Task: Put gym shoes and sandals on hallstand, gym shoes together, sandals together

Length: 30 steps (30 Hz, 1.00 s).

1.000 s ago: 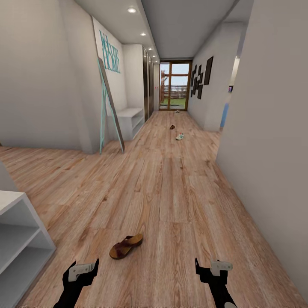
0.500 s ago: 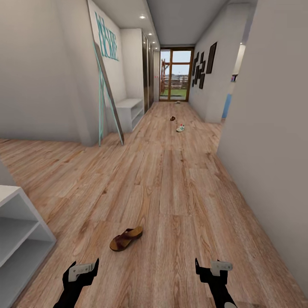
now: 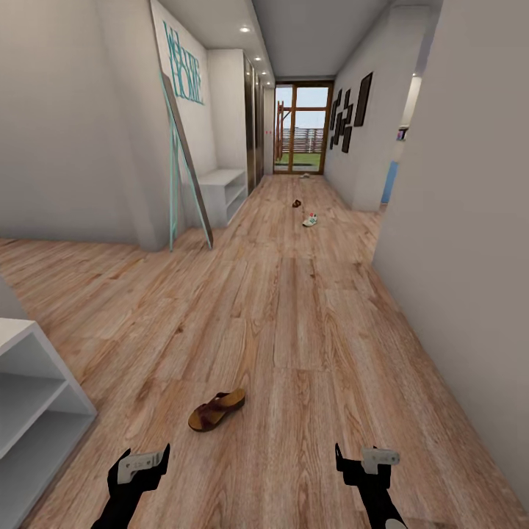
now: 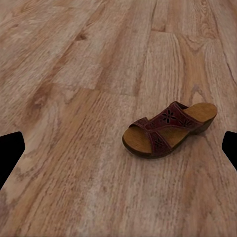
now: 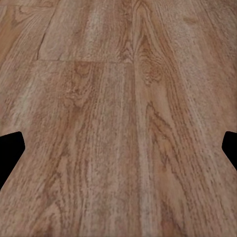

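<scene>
One dark brown sandal lies on the corridor floor, just ahead of my left gripper. In the left wrist view this sandal sits a little beyond the open left gripper, with nothing between the fingers. My right gripper hangs open over bare planks. Far down the corridor lie a second sandal, a white gym shoe and another small shoe near the glass door. The white hallstand stands against the left wall.
A slim teal ladder-like frame leans by the left wall corner. A white open shelf unit stands close at my lower left. A wall runs along the right, with dark frames further on.
The head camera shifted a little one second ago and has been still since. Both arms and the shoes have not moved.
</scene>
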{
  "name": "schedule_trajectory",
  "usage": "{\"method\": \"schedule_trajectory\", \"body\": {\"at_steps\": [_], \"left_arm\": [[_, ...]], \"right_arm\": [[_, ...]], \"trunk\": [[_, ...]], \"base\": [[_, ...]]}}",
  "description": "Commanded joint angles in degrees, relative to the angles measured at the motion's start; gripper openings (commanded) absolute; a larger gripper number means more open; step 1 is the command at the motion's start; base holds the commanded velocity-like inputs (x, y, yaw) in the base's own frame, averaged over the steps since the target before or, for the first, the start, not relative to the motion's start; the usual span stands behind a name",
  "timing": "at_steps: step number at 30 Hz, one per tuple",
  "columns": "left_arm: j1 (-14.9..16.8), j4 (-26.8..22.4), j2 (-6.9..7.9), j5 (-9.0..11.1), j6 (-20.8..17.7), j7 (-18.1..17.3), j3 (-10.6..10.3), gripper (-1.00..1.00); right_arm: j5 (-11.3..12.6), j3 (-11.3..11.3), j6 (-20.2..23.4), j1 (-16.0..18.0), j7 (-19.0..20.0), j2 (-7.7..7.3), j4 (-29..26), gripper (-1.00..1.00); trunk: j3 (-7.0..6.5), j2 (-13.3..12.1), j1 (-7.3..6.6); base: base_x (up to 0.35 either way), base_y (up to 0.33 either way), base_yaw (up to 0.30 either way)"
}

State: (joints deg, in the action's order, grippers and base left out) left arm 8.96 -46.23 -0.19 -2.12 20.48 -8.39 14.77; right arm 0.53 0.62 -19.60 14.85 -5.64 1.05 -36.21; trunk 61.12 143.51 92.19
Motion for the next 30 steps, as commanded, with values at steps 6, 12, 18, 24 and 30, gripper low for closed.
{"method": "schedule_trajectory", "body": {"at_steps": [6, 12, 18, 24, 30], "left_arm": [[0.0, 0.0, 0.0, 0.0, 0.0, 0.0, 0.0, 1.0], [0.0, 0.0, 0.01, 0.0, 0.0, 0.0, 0.0, 1.0], [0.0, 0.0, 0.09, -0.1, 0.0, 0.0, 0.1, 1.0], [0.0, 0.1, 0.15, -0.1, 0.1, 0.0, 0.1, 1.0], [0.0, 0.1, 0.11, -0.2, 0.1, 0.1, 0.0, 1.0]], "right_arm": [[0.0, 0.0, 0.0, 0.0, 0.0, 0.0, 0.0, 1.0], [0.0, 0.0, 0.0, 0.0, 0.0, 0.0, 0.0, 1.0], [0.0, 0.0, 0.0, 0.0, 0.0, 0.0, 0.0, 1.0], [0.0, 0.0, 0.0, 0.0, 0.0, 0.0, -0.1, 1.0], [0.0, 0.0, 0.0, 0.0, -0.1, 0.0, -0.1, 1.0]], "trunk": [[0.0, 0.0, 0.0], [0.0, 0.0, 0.0], [0.0, 0.0, 0.0], [0.0, 0.0, 0.0], [0.0, 0.0, 0.0]], "base": [[0.0, 0.0, 0.0], [0.0, 0.0, 0.0], [0.0, 0.0, 0.0], [0.0, 0.0, 0.0], [0.0, 0.0, 0.0]]}}
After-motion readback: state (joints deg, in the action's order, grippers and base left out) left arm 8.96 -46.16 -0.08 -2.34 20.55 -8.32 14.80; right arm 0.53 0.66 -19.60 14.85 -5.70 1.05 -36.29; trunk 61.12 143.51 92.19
